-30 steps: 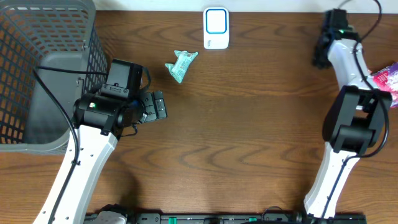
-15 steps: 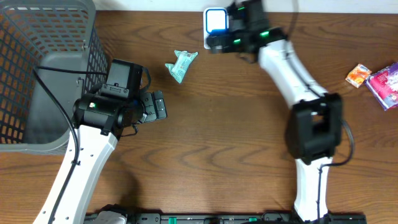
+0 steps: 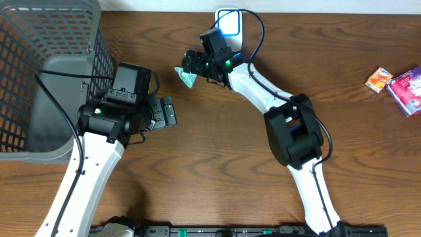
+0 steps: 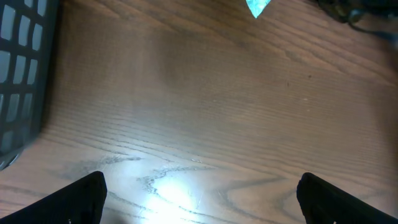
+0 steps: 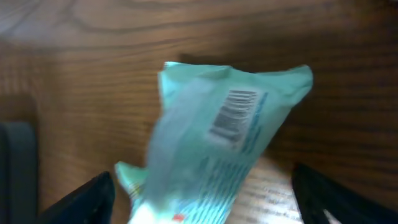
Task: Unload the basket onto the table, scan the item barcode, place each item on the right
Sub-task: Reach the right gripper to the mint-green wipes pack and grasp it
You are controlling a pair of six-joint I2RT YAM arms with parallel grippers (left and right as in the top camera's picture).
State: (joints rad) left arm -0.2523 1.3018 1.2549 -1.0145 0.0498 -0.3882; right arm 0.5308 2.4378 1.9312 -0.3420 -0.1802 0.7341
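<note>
The left arm [image 3: 89,174] starts at the bottom edge on the left side and goes up to a black wrist [image 3: 108,117]. The left pincer [image 3: 172,112] points to the right. Its two fingers [image 4: 81,196] stand wide apart. The right arm [image 3: 314,194] starts at the bottom too, bends at a big black elbow [image 3: 293,135], and stretches far up and to the left. The right pincer [image 3: 191,64] points to the left, and its two dark fingertips [image 5: 87,196] are spread wide as well
</note>
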